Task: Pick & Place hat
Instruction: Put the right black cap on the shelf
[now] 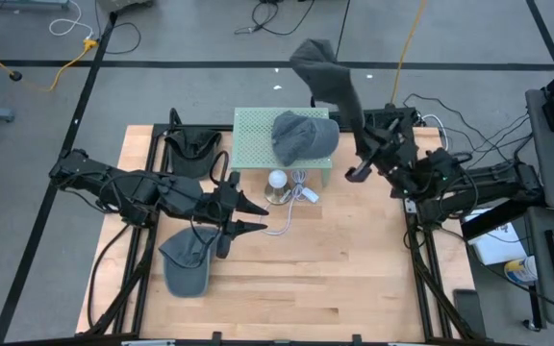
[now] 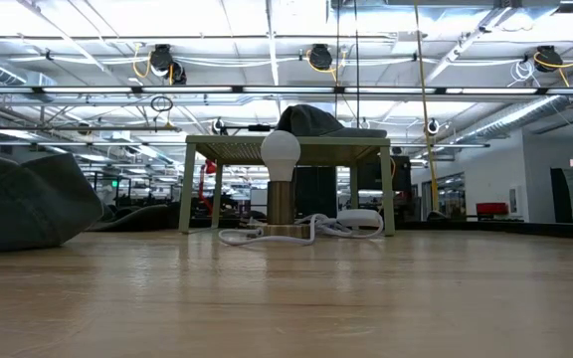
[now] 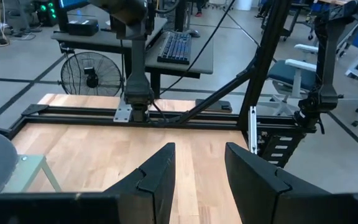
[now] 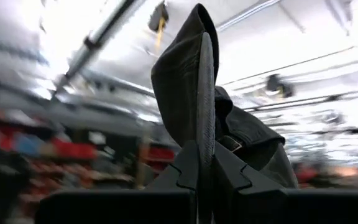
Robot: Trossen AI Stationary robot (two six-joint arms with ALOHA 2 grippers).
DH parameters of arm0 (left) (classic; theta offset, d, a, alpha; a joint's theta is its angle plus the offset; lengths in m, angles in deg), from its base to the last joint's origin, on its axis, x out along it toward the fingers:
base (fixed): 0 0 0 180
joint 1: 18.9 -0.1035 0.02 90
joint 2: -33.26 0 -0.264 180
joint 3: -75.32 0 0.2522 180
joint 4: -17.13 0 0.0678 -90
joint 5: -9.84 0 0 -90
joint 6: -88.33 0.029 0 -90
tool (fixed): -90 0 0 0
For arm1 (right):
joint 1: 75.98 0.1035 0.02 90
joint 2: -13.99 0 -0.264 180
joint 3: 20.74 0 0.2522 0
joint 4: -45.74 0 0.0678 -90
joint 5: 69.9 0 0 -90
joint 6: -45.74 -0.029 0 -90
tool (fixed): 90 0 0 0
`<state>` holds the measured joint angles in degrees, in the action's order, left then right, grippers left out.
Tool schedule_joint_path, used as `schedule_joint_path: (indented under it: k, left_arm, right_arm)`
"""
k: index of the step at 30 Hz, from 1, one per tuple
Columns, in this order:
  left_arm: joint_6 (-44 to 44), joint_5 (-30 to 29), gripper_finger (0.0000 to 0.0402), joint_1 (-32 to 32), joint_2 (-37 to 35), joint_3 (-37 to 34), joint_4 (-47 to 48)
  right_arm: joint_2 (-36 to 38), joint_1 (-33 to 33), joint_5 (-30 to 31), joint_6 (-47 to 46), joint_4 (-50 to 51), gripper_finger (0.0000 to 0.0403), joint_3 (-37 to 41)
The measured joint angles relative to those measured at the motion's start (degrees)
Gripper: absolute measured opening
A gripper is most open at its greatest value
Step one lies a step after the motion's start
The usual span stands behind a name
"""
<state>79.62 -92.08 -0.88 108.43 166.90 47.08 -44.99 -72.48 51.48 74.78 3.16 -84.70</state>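
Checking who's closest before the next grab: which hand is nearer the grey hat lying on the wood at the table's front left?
Left. The left hand is held part open, well above that hat. The right hand is raised beyond the green stand, shut on another hat.

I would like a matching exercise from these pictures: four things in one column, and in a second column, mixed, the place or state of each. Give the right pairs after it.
Things:
1. grey hat
2. dark hat
3. light bulb
4. left gripper

Places or states:
a. clamped in the shut right gripper, lifted above the table
b. part open, holding nothing
c. lying on top of the green stand
d. standing on the table in front of the stand

Pairs: 1-c, 2-a, 3-d, 4-b
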Motion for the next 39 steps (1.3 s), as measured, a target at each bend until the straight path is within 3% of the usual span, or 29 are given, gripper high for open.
schedule_joint_path:
  k: [9,15,23,33,39]
  left_arm:
    - [2.4,0.0,0.0145,0.0,0.0,0.0,-1.4]
    - [4.6,0.0,0.0145,0.0,0.0,0.0,-6.6]
    - [3.0,-0.1,0.0145,0.0,0.0,0.0,-11.8]
    - [-5.3,-2.8,0.0145,0.0,0.0,0.0,-21.1]
    - [-8.4,-5.2,0.0145,0.0,0.0,0.0,-25.9]
  right_arm:
    - [0.0,0.0,-9.6,-22.9,-1.3,0.0006,0.0]
    - [-0.2,0.0,-14.7,-32.3,-3.5,0.0007,0.0]
    - [-2.6,0.0,-22.7,-39.6,-9.8,0.0008,0.0]
    - [-8.1,0.0,-28.6,-44.8,-23.3,0.0005,0.0]
    - [-10.3,0.0,-29.1,-46.8,-25.5,0.0005,-1.0]
